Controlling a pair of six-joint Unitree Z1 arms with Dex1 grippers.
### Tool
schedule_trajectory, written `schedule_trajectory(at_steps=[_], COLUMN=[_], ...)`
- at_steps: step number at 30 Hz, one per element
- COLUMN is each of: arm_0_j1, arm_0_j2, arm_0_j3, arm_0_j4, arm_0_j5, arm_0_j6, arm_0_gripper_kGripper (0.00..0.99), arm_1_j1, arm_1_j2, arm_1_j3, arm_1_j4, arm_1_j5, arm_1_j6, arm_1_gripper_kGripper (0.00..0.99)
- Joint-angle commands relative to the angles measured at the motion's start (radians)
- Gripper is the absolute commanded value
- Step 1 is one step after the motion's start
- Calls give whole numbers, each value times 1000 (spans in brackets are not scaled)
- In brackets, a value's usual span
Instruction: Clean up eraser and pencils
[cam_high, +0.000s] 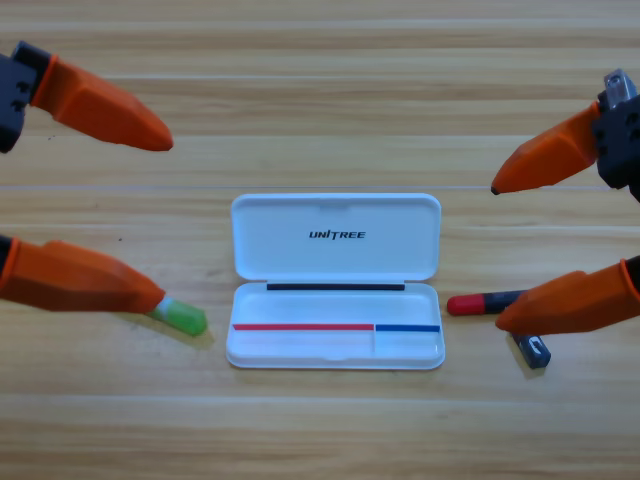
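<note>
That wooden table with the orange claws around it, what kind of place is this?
Probably a robot lab's test bench, not an office desk. Two grippers with orange jaws, left gripper and right gripper, flank an open white case marked Unitree, with a green pencil, a red-ended pencil and an eraser on the wooden table.

Wooden table (320, 60) fills entire view; light-brown planks, grain running 9 to 3 o'clock; even, diffuse overhead lighting.
</note>
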Motion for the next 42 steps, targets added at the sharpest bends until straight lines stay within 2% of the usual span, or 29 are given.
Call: schedule_trajectory(at_steps=[1,9,12,15,18,20,22,26,30,33,39,42], arm_0_j1=[-19,-19,-19,-19,-4,51,117,246,323,346,370,370], arm_0_j2=[31,38,55,109,124,138,160,247,357,460,643,703], arm_0_j3=[-2,-2,-34,-93,-83,-73,-54,-30,-28,-40,-105,-134], arm_0_j4=[14,20,71,158,167,167,166,131,109,101,120,146], arm_0_j5=[13,20,73,187,363,409,406,343,294,290,263,250], arm_0_j6=[5,6,45,152,269,362,463,609,716,747,770,781], arm_0_gripper_kGripper=[965,977,980,989,989,988,988,985,985,979,976,974], arm_1_j1=[31,24,10,-12,-38,-50,-51,-64,-148,-177,-194,-194], arm_1_j2=[34,0,-24,-49,-69,-70,-82,-55,45,145,293,356], arm_1_j3=[12,40,55,53,50,55,79,119,136,135,162,156], arm_1_j4=[12,12,13,32,59,81,81,82,76,73,41,35], arm_1_j5=[16,11,3,-12,-52,-102,-182,-353,-383,-389,-326,-336], arm_1_j6=[14,59,83,106,137,159,183,261,369,419,438,508], arm_1_gripper_kGripper=[989,989,990,990,990,990,989,986,986,985,985,985])
